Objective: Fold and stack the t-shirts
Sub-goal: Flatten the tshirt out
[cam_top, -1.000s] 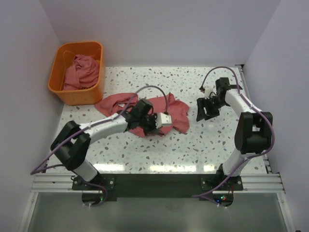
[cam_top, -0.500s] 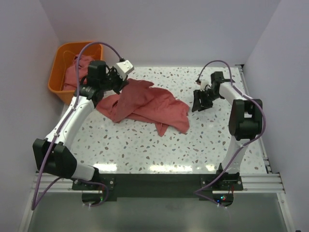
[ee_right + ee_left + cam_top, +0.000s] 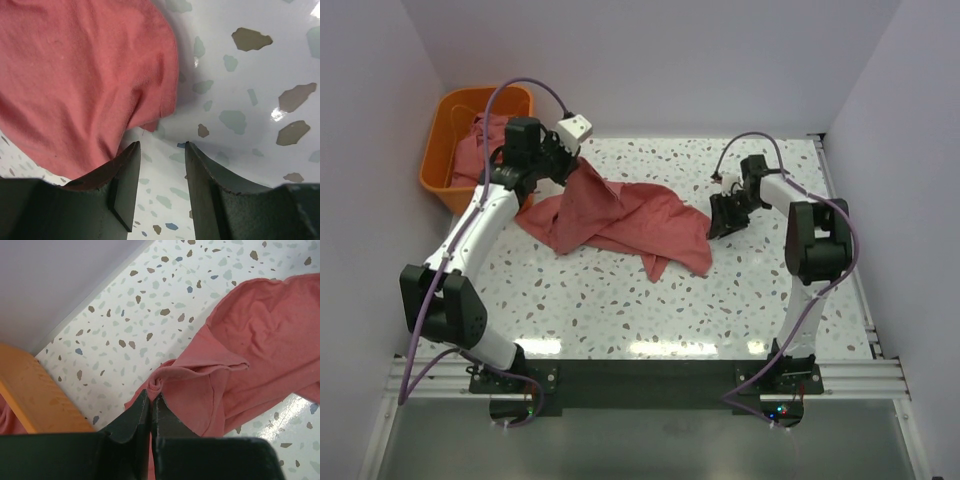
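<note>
A red-pink shirt [image 3: 630, 212] lies in a crumpled heap on the speckled worktop [image 3: 620, 310], near the middle and a bit toward the back. It is not folded. One end of it is pulled up off the worktop on the back left side, and the rest spreads out to the right in soft bumps and creases.

The left claw [image 3: 151, 399] is pressed together on that raised end. It pinches a small bunch of cloth between its two dark fingers. The left arm reaches far back, and the claw hangs just beside the orange basket [image 3: 432, 172] in the back left corner.

The other shirt [image 3: 470, 155], the same colour, sits bunched up inside the basket.

The right claw [image 3: 161, 146] is spread, with nothing between its fingers. It points down at the worktop just beside the right edge of the shirt. In the right wrist view the rounded edge of the cloth sits close to the left finger, and bare speckled worktop shows in the gap. I cannot tell if the fingers touch the worktop.
</note>
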`<state>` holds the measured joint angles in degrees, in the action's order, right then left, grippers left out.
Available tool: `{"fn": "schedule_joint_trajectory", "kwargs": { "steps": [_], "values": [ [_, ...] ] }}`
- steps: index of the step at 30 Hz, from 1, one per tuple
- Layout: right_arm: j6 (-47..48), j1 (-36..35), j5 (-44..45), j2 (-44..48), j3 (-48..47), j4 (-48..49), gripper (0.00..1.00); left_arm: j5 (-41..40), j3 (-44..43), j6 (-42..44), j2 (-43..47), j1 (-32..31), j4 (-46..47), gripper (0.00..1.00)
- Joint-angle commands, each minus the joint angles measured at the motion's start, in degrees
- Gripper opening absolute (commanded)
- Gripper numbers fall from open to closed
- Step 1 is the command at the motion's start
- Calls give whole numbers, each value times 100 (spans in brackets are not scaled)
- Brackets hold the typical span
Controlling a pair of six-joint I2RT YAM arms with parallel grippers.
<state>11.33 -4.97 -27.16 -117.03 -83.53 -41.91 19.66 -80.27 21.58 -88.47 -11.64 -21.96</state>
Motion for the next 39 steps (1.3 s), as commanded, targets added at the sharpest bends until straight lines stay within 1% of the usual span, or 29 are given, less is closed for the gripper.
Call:
{"fn": "schedule_joint_trajectory", "kwargs": {
  "steps": [1, 8, 10, 11, 12, 14, 15, 18, 21, 22, 29, 32, 35, 39],
  "values": [
    [-61, -188, 167, 23, 100, 280, 45, -41, -314, -84, -57, 48, 148, 0],
    [-359, -425, 456, -171, 108, 464, 46, -59, -349, -93, -109, 65, 148, 0],
    [-447, -443, 597, -241, 82, 543, 44, -59, -340, -110, -101, 65, 156, 0],
    [-456, -487, 641, -276, 56, 544, 41, -68, -340, -119, -101, 65, 165, 0],
    [-457, -505, 711, -337, 38, 535, 36, -85, -340, -119, -109, 74, 174, 0],
    [-395, -531, 870, -390, -14, 474, 28, -129, -349, -146, -109, 83, 200, 0],
    [-386, -531, 914, -417, -23, 456, 18, -147, -358, -163, -127, 100, 218, 0],
    [-272, -540, 1063, -356, -23, 316, 0, -156, -401, -286, -145, 153, 271, 0],
    [-53, -522, 1239, -66, 12, 219, 0, -138, -454, -348, -188, 197, 297, 0],
    [52, -496, 1335, 196, 64, 192, 0, -121, -472, -365, -189, 206, 314, 0],
    [589, 109, 1898, 1225, 56, -98, 0, -24, -595, -471, -189, 294, 402, 0],
    [958, 329, 2030, 1288, -6, -387, 0, -24, -560, -488, -189, 311, 411, 0],
    [1292, 392, 1978, 1245, 82, -537, 0, -24, -490, -515, -215, 320, 464, 0],
    [1407, 383, 1662, 832, -93, -871, 0, 81, -463, -541, -276, 320, 491, 0]
  ]
}}
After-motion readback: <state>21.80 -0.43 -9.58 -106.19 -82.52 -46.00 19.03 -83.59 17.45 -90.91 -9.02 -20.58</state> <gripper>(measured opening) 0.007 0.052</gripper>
